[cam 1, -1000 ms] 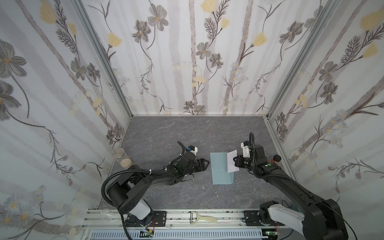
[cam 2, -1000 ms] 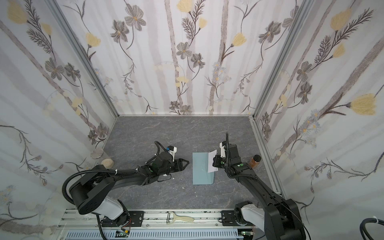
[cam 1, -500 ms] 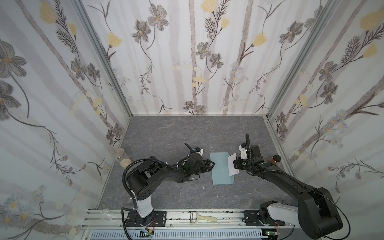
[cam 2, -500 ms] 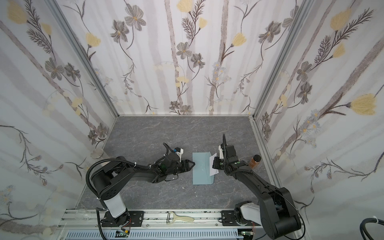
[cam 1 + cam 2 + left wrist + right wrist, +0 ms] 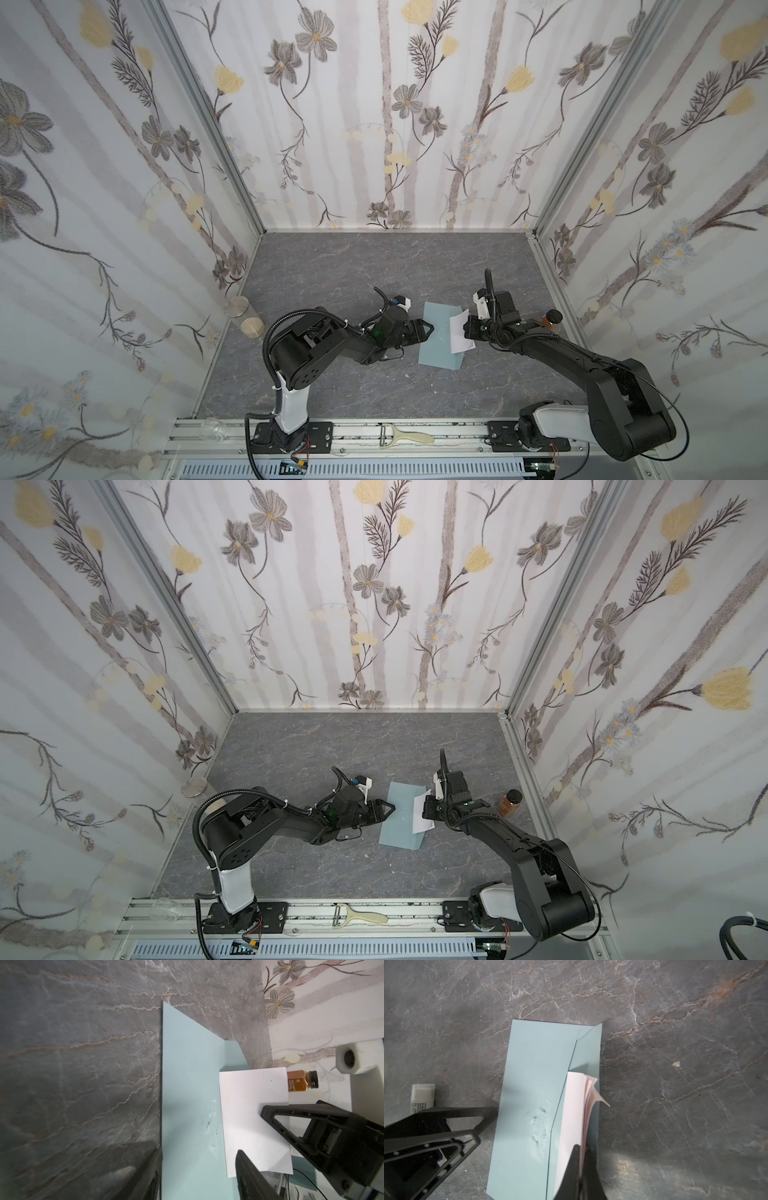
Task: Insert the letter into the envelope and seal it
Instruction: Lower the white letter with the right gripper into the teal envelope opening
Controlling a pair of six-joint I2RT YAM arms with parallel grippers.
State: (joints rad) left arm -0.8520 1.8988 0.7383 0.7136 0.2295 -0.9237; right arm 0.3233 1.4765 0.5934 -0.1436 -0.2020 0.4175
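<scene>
Where right gripper (image 5: 581, 1148) clamps letter (image 5: 572, 1105), edge hidden | envelope (image 5: 529, 1059) insertion unclear

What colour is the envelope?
The envelope is pale blue-grey, clearest in the right wrist view.

l grip (image 5: 428, 328) open, r grip (image 5: 467, 332) clamped.

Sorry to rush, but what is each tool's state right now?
Left tool: open, holding nothing.
Right tool: closed on the letter.
</scene>
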